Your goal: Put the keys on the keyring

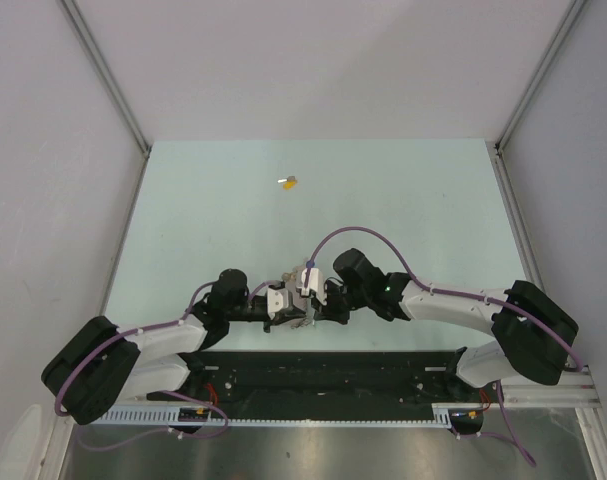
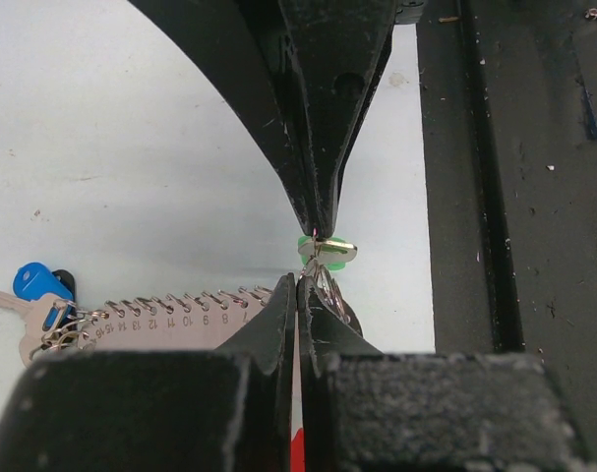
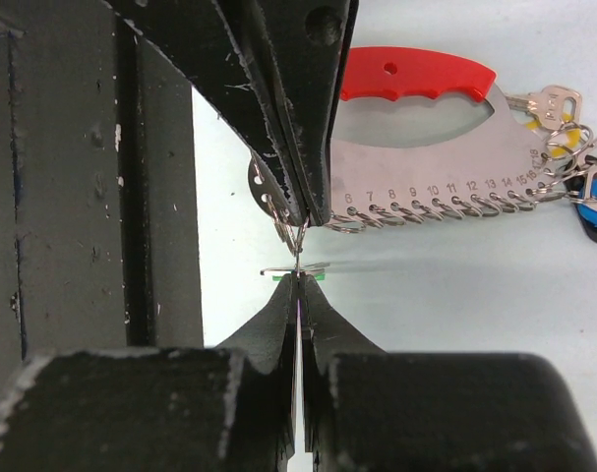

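- Two pincers meet tip to tip just above the worktop [image 1: 203, 200], near its front edge.
- Left pincer [image 2: 298, 287]: pressed together, pinching one small wire ring at the end of the keyring [image 3: 446, 147].
- Right pincer [image 3: 298, 282]: pressed together, pinching the green key [image 2: 329, 252], which lies flat between the two tips and touches the pinched ring.
- One keyring: a red curved band on top of a metal plate, with a row of small numbered rings along the plate's edge. It stretches sideways from the pincer tips.
- At the keyring's far end from the pincers hang one blue-headed key [image 2: 32, 280] and one plain silver key [image 3: 549, 98]. A bit of yellow shows among the rings there, too small to identify.
- One yellow key [image 1: 290, 182] lies alone on the worktop, well apart from both pincers, out beyond them.
- Loose keys counted: two, one green and one yellow.
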Action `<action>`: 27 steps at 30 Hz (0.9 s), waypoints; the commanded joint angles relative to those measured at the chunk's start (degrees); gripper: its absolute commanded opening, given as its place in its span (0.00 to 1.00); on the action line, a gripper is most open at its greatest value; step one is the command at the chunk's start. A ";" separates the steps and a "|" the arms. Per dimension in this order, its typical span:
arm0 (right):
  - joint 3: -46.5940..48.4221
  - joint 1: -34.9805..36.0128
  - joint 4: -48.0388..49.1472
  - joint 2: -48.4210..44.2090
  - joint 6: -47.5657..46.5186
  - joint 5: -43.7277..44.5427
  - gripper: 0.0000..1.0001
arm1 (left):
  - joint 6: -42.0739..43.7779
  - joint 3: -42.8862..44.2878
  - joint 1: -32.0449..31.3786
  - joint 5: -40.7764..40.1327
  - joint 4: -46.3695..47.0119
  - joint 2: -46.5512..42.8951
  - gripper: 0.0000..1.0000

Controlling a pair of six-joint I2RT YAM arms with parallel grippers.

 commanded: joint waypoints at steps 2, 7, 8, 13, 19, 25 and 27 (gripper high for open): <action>3.73 0.06 7.55 0.75 2.44 -1.16 0.00 | -1.13 1.48 -0.46 2.48 6.16 -0.37 0.00; 3.99 -0.73 8.78 0.83 5.25 -0.90 0.00 | -1.31 1.39 -0.63 1.87 6.42 -0.28 0.00; 3.99 -0.73 9.39 0.83 5.60 -0.99 0.00 | -1.39 1.30 -0.63 1.69 6.51 -0.37 0.00; 4.43 -0.73 10.27 1.01 6.83 -1.51 0.00 | -1.39 1.30 -0.72 1.43 6.77 -0.37 0.00; 4.52 -0.64 11.68 1.54 8.06 -1.69 0.00 | -1.48 1.21 -0.90 1.43 7.04 -0.37 0.01; 4.78 -1.34 13.70 1.89 11.40 0.42 0.00 | -1.66 0.95 -0.99 1.08 7.47 -0.81 0.01; 4.87 -1.43 14.23 2.24 12.02 1.03 0.00 | -1.83 0.86 -0.99 0.90 7.56 -0.89 0.00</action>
